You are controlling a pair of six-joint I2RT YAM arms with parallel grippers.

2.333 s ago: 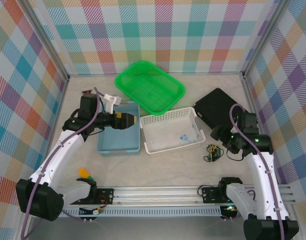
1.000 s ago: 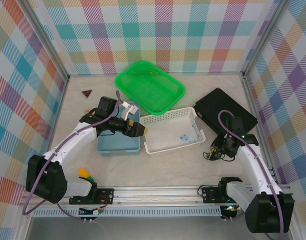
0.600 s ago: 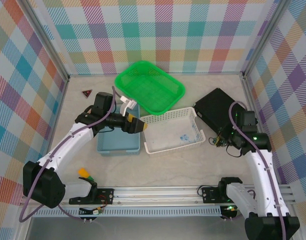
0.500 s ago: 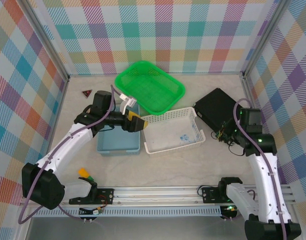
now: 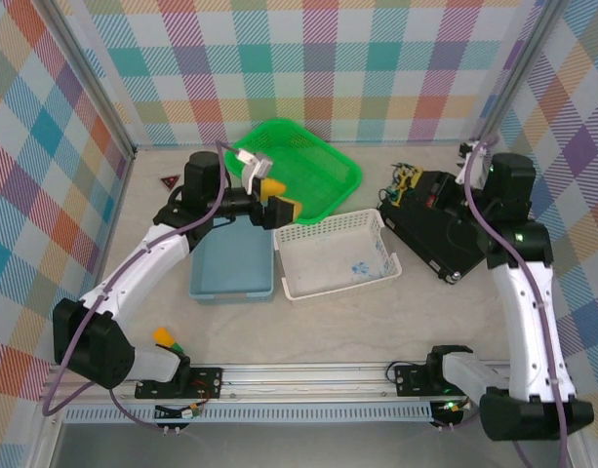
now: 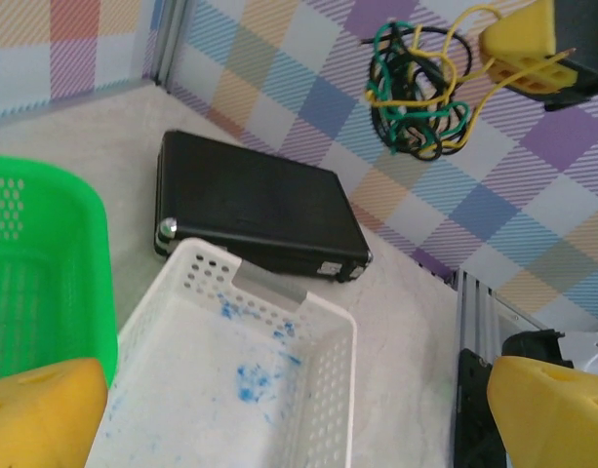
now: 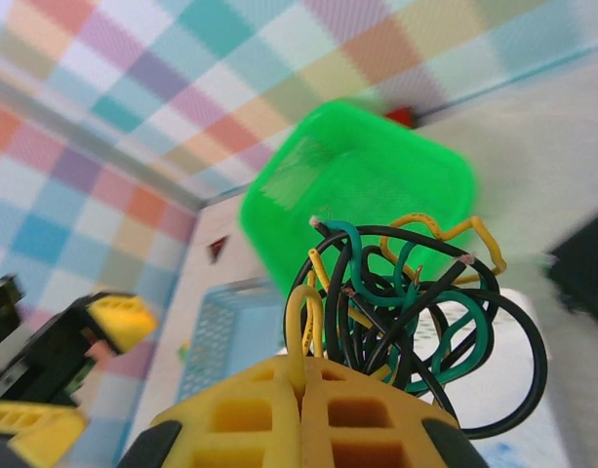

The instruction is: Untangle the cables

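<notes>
Right gripper (image 7: 301,392) clamps the cables (image 7: 406,292) aloft, far right.
Our left gripper (image 5: 277,197) gapes; a thin pinch could slip.

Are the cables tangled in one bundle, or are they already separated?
Tangled. The cables form one knotted bundle of black, green and yellow loops crossing each other, pinched in the shut right gripper.

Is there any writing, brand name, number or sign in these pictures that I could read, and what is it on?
No word, brand or number is readable.
Black case: a small pale patch on its front edge, too small to read.
White basket: the blue marks on its floor look like smudges, not letters.
Red-and-black triangle on the table: too small to tell whether it carries a sign.
</notes>
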